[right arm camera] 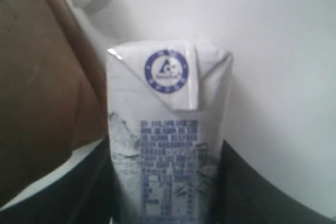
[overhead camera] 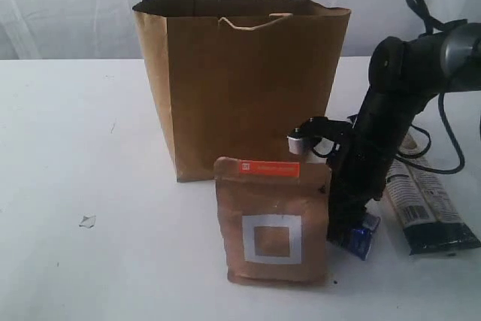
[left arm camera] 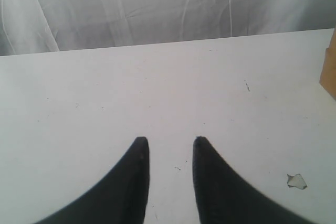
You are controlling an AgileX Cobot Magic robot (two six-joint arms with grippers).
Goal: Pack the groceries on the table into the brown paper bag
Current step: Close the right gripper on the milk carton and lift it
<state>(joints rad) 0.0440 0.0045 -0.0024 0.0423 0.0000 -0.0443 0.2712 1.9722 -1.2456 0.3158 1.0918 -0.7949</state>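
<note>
Just 1 ea: bag [overhead camera: 240,88], pouch [overhead camera: 272,223], ctn [right arm camera: 168,129]

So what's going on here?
Grocery packing. The right gripper has its fingers closed on a white-and-blue carton down beside the brown pouch. The left gripper hangs open over bare table, holding nothing. The brown paper bag stands open behind; the long packet lies at the right.

Black jaws apart above white table [left arm camera: 157,87], pale scrap [left arm camera: 296,181] nearby
</note>
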